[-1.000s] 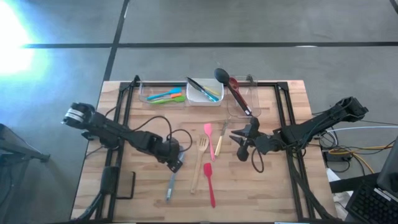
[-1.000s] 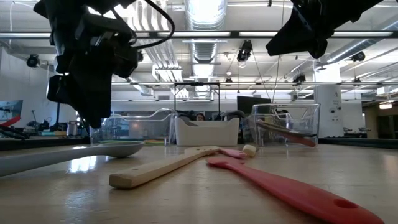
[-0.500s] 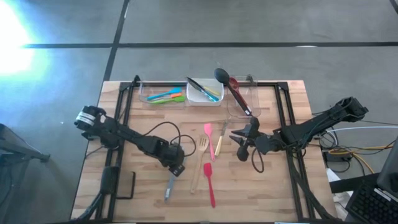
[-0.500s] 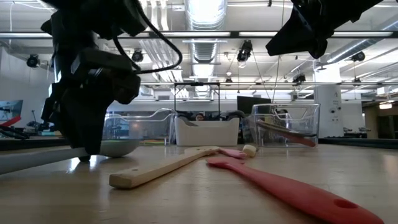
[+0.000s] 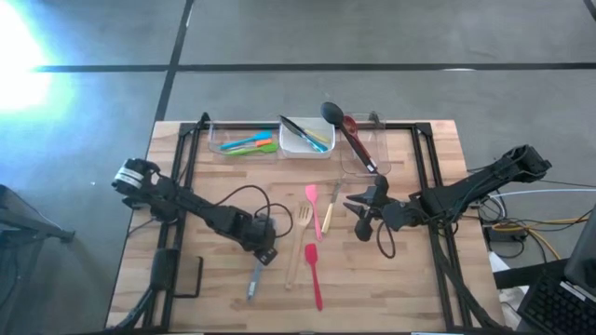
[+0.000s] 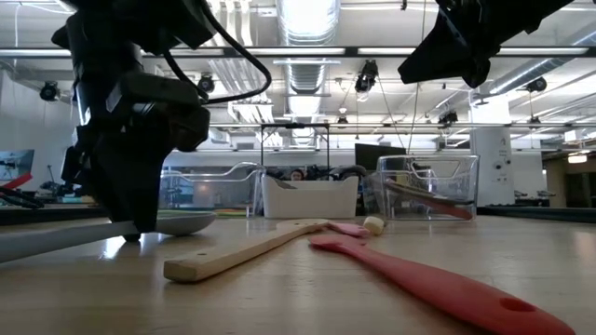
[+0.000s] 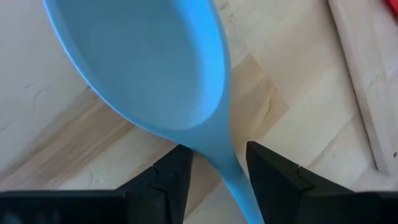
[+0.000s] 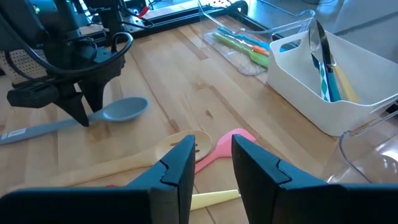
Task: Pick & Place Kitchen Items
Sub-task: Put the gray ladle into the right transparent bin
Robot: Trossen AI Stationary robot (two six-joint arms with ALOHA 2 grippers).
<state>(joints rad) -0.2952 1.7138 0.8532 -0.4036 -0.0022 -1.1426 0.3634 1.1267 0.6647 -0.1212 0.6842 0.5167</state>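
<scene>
On blue spoon, lower left gripper.

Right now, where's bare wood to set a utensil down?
Free: front right corner, right of the red spatula. Crowded: the centre, with wooden fork and pink spatula, left end effector astride the blue spoon, right end effector hovering; tubs at back.

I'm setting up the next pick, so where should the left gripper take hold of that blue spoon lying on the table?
Grip the blue spoon on its slim neck just behind the bowl, coming straight down from above. It lies flat on the table, and the left gripper already has its open fingers either side of that neck, too narrow a gap for the bowl.
</scene>
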